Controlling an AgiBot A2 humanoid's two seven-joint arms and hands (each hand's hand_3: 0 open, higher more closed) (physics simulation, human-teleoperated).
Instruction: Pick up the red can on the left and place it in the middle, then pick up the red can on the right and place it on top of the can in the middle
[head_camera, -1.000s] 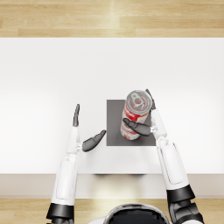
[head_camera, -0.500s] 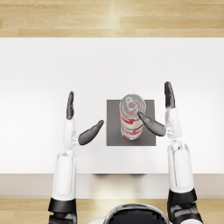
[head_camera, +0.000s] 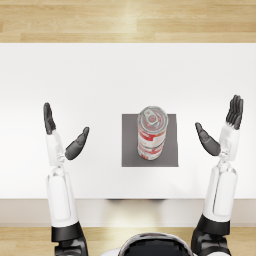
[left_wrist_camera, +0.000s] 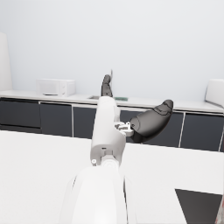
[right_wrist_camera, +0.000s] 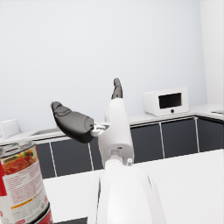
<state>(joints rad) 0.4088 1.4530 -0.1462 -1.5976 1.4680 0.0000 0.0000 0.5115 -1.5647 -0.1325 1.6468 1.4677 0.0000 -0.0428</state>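
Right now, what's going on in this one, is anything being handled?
Nothing is being handled at this moment. Two red cans stand stacked, the top can sitting on the bottom can, on the grey mat in the middle of the white table. The left hand and right hand are both empty with fingers spread, held apart from the stack on either side. Judging by the layout, the stacking looks done.

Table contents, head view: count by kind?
Red cans: 2, stacked, top can on bottom can
Grey mat: 1
Total: 3
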